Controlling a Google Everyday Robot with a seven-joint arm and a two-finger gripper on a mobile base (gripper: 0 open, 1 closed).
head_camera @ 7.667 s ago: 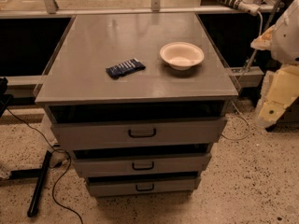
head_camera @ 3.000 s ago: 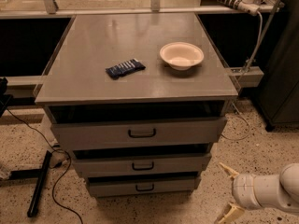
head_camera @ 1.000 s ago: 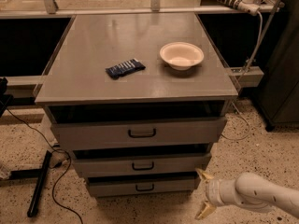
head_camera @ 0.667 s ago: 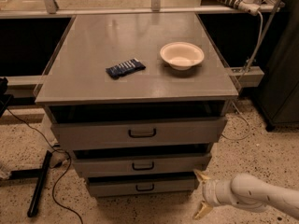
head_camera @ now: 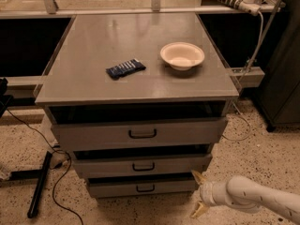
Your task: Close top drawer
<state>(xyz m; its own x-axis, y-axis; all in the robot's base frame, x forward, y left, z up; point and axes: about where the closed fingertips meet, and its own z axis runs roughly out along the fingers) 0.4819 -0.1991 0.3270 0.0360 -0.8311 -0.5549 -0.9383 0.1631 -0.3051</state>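
Top drawer [head_camera: 93, 136] sits pulled out just under cabinet top, long axis left-right, handle [head_camera: 142, 134] front-centre. Gripper [head_camera: 198, 194] low at bottom right, beside bottom drawer [head_camera: 112, 189] corner, fingers spread, nothing held. Drawer front lies up & left of it. No legible writing on blue packet [head_camera: 125, 68] or bowl [head_camera: 182, 55].

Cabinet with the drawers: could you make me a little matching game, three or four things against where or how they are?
1 bowl
2 dark packet
3 top drawer
4 claw

A pulled partly out
B open, low right beside the bottom drawer
C right side of the cabinet top
D cabinet top, left of the bowl

Pairs: 1-C, 2-D, 3-A, 4-B
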